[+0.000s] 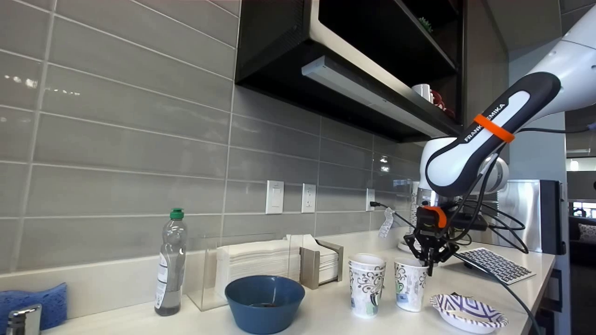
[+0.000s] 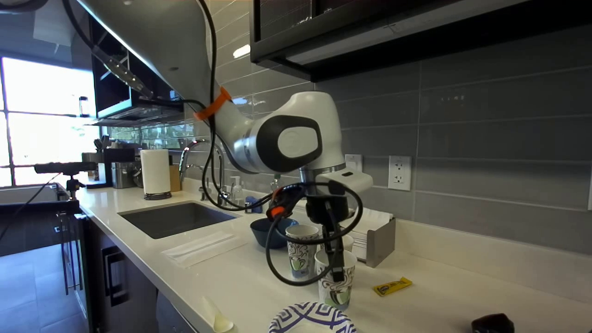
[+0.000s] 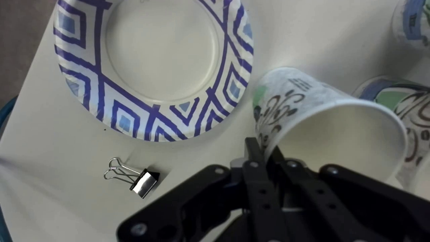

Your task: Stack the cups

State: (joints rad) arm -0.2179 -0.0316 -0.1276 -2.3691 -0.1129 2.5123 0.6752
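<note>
Grpr [image 3: 267,153] clamped on cup [image 3: 292,97], rim's approx 9 o'clock, wrist view; yellow pkt [image 2: 392,286], cup's 3 o'clock, only in an exterior view.

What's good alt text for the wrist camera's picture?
A black pincer grips a patterned white paper cup by its rim. At left lie a purple-patterned dish and a binder clip; at right, parts of other cups.
</note>
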